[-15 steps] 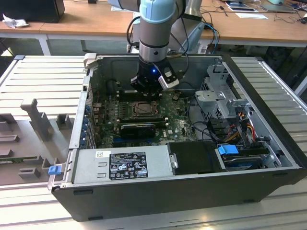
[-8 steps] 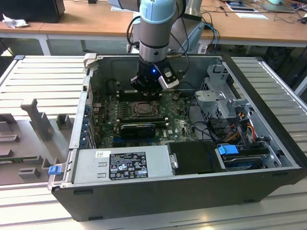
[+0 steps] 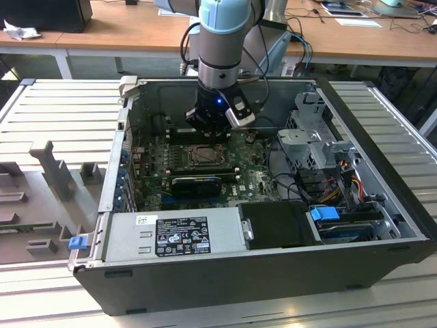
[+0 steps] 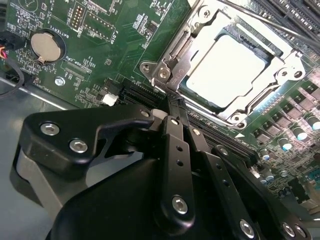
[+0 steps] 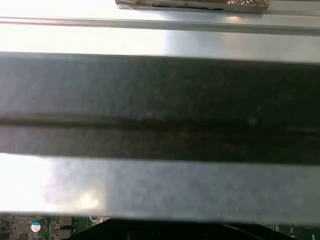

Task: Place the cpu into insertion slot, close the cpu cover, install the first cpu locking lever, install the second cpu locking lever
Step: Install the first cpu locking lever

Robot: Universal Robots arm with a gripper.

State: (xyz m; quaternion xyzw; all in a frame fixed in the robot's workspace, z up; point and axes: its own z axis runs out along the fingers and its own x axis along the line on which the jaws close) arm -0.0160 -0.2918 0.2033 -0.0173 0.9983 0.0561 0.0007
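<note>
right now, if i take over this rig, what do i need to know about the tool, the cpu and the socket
Tool: fingers together, holding nothing, tips right at the hinge corner of the insertion slot, above the board in the open computer case.
CPU: already seated in the slot, pale top showing through the window.
CPU cover: lies down flat over the chip, so placing and closing look done.
Levers: a thin metal rod runs along one side of the frame; I can't tell whether either lever is latched. Check both before moving on.
</note>
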